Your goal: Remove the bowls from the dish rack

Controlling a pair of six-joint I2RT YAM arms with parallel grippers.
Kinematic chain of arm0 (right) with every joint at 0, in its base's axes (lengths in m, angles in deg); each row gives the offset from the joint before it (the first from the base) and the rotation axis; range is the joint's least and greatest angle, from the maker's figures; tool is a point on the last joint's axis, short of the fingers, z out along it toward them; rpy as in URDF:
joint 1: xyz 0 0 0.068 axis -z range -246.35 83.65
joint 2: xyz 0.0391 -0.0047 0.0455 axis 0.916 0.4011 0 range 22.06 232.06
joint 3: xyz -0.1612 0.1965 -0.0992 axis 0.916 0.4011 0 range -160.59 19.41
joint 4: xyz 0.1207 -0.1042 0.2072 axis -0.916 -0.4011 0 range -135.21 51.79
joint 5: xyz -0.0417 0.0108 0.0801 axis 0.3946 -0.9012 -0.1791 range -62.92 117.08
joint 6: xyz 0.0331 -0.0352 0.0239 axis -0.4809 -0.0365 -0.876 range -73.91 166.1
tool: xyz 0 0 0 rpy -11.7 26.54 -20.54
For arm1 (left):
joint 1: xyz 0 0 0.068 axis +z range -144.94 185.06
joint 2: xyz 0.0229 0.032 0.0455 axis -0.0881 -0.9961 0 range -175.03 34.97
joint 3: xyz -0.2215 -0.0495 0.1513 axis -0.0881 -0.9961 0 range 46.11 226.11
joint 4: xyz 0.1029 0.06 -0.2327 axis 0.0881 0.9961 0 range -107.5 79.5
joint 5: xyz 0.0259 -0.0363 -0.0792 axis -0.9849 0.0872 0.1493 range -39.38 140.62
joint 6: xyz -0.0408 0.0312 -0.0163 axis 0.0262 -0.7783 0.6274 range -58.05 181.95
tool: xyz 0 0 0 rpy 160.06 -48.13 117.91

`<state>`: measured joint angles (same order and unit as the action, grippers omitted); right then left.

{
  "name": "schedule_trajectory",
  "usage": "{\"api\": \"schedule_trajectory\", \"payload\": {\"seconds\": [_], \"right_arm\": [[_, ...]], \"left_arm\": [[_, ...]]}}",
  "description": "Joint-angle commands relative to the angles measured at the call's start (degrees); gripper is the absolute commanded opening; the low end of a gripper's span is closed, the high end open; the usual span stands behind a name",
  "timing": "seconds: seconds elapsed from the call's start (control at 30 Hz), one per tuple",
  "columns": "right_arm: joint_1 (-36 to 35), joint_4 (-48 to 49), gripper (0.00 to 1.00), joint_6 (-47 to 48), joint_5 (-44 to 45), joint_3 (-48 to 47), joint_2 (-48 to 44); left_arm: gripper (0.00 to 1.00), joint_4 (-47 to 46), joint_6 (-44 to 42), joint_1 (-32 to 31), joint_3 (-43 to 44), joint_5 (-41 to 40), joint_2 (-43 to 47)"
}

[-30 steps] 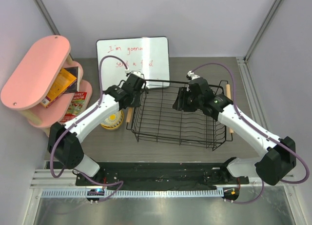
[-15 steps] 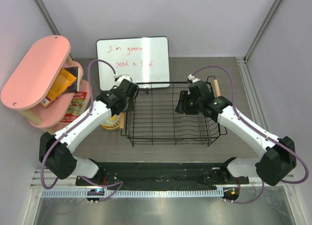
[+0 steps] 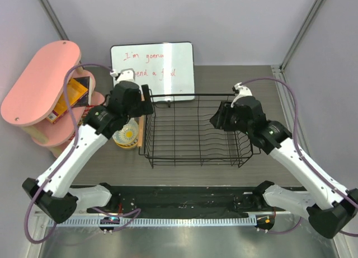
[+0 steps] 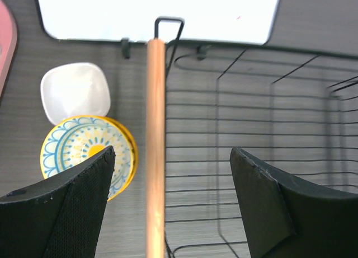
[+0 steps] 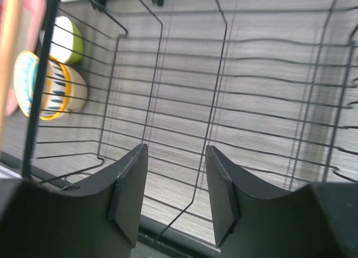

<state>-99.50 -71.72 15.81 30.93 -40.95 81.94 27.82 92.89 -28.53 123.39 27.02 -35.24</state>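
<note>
The dish rack, a black wire basket, sits flat mid-table with no bowl showing inside it. My left gripper hangs open above the rack's left wooden handle, and neither finger touches the rod. Left of the rack, on the table, are a yellow bowl with a blue pattern and a bowl that is white inside and lime green outside. My right gripper is open over the rack's right side, with only wire behind its fingers.
A whiteboard with red writing leans just behind the rack. A pink oval shelf holding books stands at the far left, close to the bowls. Metal frame posts rise at the back corners.
The rack has gone from skewed to lying square on the table. My left gripper opened off the left handle and pulled back left. The right arm drew back to the right.
</note>
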Motion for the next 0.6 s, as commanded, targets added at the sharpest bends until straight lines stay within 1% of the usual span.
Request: {"api": "schedule_trajectory", "payload": {"seconds": [0.0, 0.07, 0.1, 0.13, 0.17, 0.2, 0.23, 0.27, 0.3, 0.33, 0.43, 0.5, 0.57], "right_arm": [[0.3, -1.9, 0.52, 0.1, 4.8, 0.1, -6.4], [0.3, -2.5, 0.52, -0.4, 6.2, 0.9, -9.3], [0.3, -2.4, 0.52, -0.6, 6.2, 1.9, -10.2], [0.3, -1.2, 0.52, -0.9, 5.3, 2.6, -11.1], [0.3, -0.6, 0.52, -1.9, 3.1, 3.2, -12.0], [0.3, 0.0, 0.52, -2.2, 2.0, 4.0, -12.1], [0.3, 0.3, 0.52, -2.7, 1.1, 4.2, -12.2], [0.2, 0.3, 0.52, -2.9, -0.1, 4.2, -12.0], [0.3, 0.2, 0.51, -3.3, -0.3, 4.1, -12.0], [0.3, -0.2, 0.51, -3.4, -0.3, 4.0, -12.1], [0.2, -1.8, 0.5, -4.3, -0.4, 3.1, -13.8], [0.2, -2.3, 0.5, -5.0, -0.4, 3.3, -15.1], [0.2, -3.2, 0.5, -5.8, -0.6, 3.4, -16.6]], "left_arm": [[0.84, 2.1, 3.5, 0.1, 5.0, 3.9, 4.6], [0.82, 6.4, 4.7, 0.1, 4.6, 5.1, 6.3], [0.8, 7.4, 5.4, 0.1, 4.0, 5.4, 8.8], [0.8, 8.3, 7.3, 0.1, 1.2, 5.7, 10.7], [0.8, 8.7, 8.3, 0.1, -0.7, 6.1, 12.5], [0.8, 8.8, 9.1, 0.1, -2.5, 6.2, 16.8], [0.79, 8.5, 10.5, 0.1, -6.2, 6.2, 19.0], [0.8, 8.0, 10.9, 0.1, -7.7, 6.5, 20.9], [0.8, 7.1, 11.2, 0.1, -9.1, 7.1, 25.0], [0.81, 6.6, 11.7, 0.1, -11.1, 7.8, 26.4], [0.81, 7.8, 12.8, 0.1, -12.2, 10.7, 30.6], [0.8, 8.7, 12.6, 0.1, -12.6, 12.6, 31.4], [0.82, 10.7, 11.3, 0.1, -12.0, 14.3, 31.7]]}}
